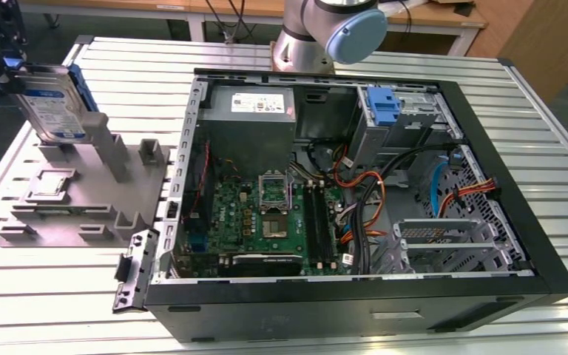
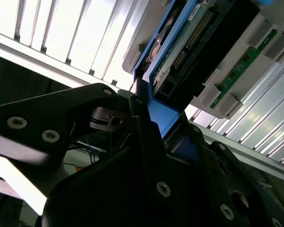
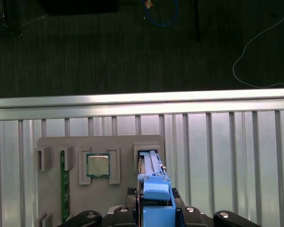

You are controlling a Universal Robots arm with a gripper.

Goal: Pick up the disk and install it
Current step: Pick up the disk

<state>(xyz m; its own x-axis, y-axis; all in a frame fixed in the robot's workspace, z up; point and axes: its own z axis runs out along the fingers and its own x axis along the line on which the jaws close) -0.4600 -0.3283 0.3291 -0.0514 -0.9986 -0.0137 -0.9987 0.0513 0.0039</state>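
**Exterior view:** At the upper left of the frame, the black end effector point(image 1: 8, 68) grips the disk point(image 1: 52, 103) by its top edge. The drive stands on end, label side toward the camera, with its blue frame along the edges. Its lower end meets the upright holders of a grey fixture plate point(image 1: 92, 211) on the slatted aluminium worktop point(image 1: 541, 133). Whether the disk has cleared its slot cannot be told. A processor chip point(image 1: 52, 181) lies in a pocket of the plate. Toward the exterior view's right, well apart from the disk, an open computer case point(image 1: 363, 296) lies on its side. Inside are the motherboard point(image 1: 264, 214), a grey power supply point(image 1: 254, 111) and a blue latch piece point(image 1: 383, 103). The robot arm point(image 1: 313, 29) rises behind the case at top centre.

**Second wrist view:** The black fingers point(image 2: 144, 142) are closed tight on the blue frame of the disk point(image 2: 189, 47), whose circuit-board side and connector show beyond them. A green memory stick point(image 2: 241, 66) sits in the fixture plate just beside it.

**First wrist view:** Seen edge-on, the disk point(image 3: 154, 184) runs from the end effector point(image 3: 154, 217) toward the plate's slot. The processor chip point(image 3: 98, 165) is near it and the memory stick point(image 3: 64, 189) farther along.
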